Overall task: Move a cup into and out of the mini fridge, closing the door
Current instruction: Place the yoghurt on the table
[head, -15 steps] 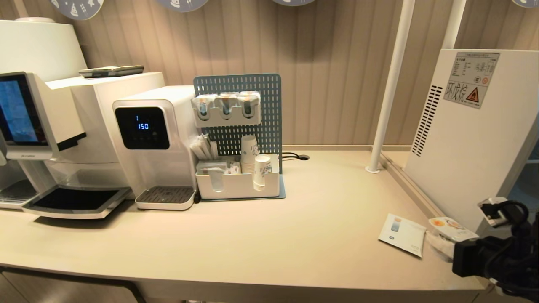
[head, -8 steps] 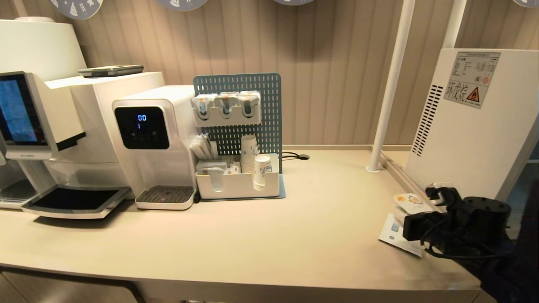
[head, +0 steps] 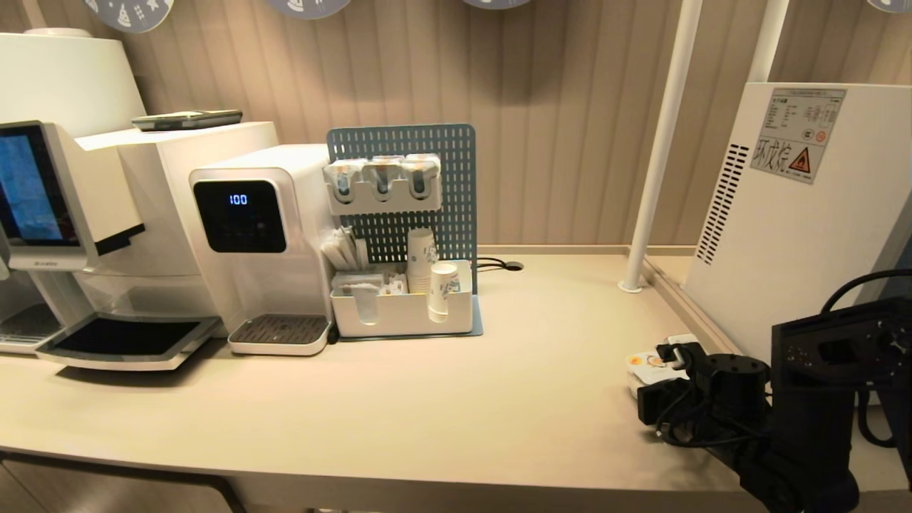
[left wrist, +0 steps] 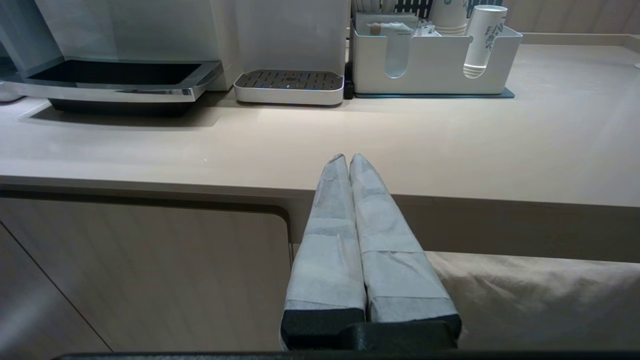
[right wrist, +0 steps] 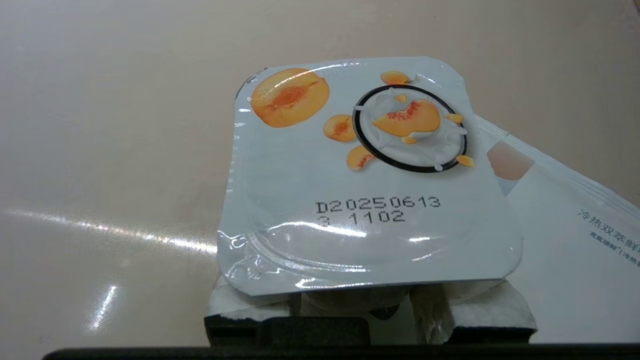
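The cup (head: 647,361), small and white with a peach-printed foil lid (right wrist: 365,180), sits between the padded fingers (right wrist: 480,307) of my right gripper (head: 659,374), which is shut on it. It is held low over the beige counter (head: 499,413), left of the mini fridge (head: 798,235). The fridge shows only its vented white side and warning sticker; its door is out of view. My left gripper (left wrist: 348,159) is shut on nothing, parked at the counter's front edge.
A flat white sachet (right wrist: 575,240) lies on the counter just beside the cup. A white pole (head: 659,142) stands left of the fridge. A white caddy with paper cups (head: 406,310), a water dispenser (head: 256,242) and a coffee machine (head: 85,214) line the back left.
My right arm has swung left along the counter with the cup, away from the fridge's side, and now covers the sachet in the head view. The left arm has not moved.
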Controlling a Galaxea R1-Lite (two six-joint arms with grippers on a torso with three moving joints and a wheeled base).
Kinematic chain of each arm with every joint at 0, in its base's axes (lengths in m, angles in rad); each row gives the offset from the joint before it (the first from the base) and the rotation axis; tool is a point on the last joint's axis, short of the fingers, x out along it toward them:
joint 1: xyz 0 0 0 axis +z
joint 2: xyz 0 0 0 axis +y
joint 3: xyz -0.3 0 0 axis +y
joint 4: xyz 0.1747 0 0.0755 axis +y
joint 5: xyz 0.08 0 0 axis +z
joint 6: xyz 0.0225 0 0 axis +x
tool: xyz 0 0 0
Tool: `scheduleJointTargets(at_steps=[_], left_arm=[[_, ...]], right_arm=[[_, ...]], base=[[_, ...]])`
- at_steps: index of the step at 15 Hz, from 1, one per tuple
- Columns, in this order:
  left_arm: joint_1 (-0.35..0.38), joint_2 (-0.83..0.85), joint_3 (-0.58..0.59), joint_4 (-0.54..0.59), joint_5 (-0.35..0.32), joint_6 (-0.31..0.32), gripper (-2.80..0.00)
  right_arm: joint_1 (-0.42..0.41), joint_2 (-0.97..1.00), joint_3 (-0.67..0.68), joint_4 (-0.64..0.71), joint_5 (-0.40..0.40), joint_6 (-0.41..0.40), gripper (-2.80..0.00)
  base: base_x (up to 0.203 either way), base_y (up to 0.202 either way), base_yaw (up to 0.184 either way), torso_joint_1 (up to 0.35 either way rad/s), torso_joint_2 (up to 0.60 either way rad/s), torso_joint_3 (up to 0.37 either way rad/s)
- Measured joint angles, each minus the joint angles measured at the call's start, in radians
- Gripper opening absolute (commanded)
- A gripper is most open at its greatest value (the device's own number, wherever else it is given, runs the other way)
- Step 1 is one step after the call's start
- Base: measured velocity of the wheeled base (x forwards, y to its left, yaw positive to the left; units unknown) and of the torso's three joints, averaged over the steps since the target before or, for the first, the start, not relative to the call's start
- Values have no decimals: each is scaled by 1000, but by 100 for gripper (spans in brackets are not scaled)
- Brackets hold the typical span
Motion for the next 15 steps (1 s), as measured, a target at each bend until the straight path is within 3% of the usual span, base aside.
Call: scheduleJointTargets(at_steps=[1, 3, 8, 15], left_arm=[[0, 0, 0, 0, 0, 0, -280], [0, 0, 0, 0, 0, 0, -280], [-1, 0, 0, 0, 0, 0, -280], [0, 0, 0, 0, 0, 0, -280]], right_arm=[[1, 7, -1, 0, -2, 0, -280], [1, 18, -2, -1, -14, 0, 0], [1, -8, 27, 17, -41, 9, 0], [6, -299, 254, 13, 40, 30, 0]], base=[[0, 0, 0, 0, 0, 0], [0, 0, 0, 0, 0, 0], [0, 0, 0, 0, 0, 0], [0, 0, 0, 0, 0, 0]])
